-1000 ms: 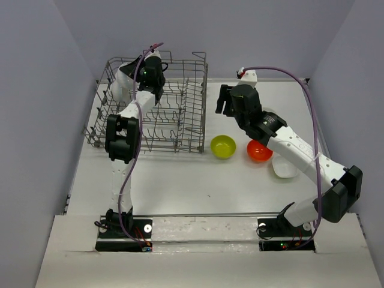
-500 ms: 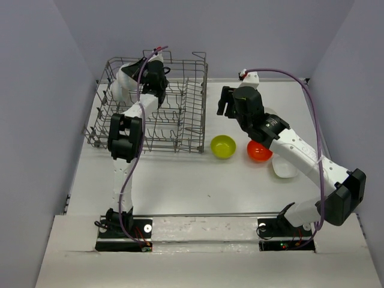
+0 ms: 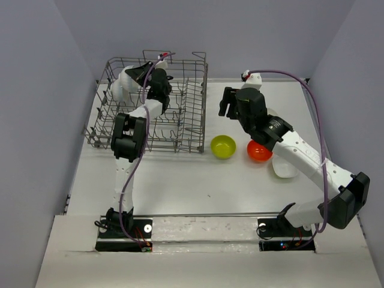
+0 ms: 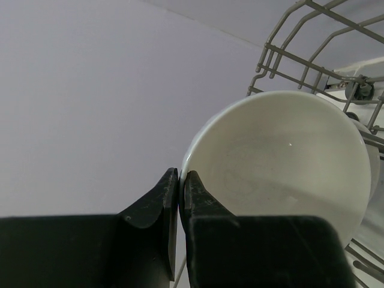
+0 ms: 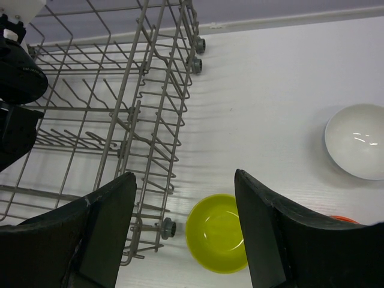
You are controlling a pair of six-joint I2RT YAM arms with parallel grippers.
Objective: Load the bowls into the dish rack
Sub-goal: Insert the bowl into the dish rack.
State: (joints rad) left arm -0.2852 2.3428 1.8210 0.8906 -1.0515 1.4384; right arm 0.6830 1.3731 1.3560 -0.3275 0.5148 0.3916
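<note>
My left gripper [image 4: 180, 174] is shut on the rim of a white bowl [image 4: 282, 156], held on edge over the back left of the dish rack [image 3: 180, 123]. From above, this bowl [image 3: 123, 81] sits just left of the left gripper [image 3: 141, 73]. The right gripper [image 5: 183, 180] is open and empty, hovering above the table by the rack's right side [image 5: 150, 120]. A yellow bowl [image 5: 217, 240] lies below and between its fingers. The top view shows the right gripper [image 3: 228, 103] behind the yellow bowl [image 3: 223, 146], a red bowl [image 3: 259, 151] and another white bowl [image 3: 285, 167].
The rack's wire sides and upright tines [image 4: 312, 42] surround the held bowl closely. Grey walls enclose the table on the left, back and right. The right arm's forearm [image 3: 294, 147] passes over the red and white bowls.
The left wrist has shifted slightly right and turned over the rack with the white bowl still gripped. The right arm has drifted a little to the right. The bowls on the table have not moved.
</note>
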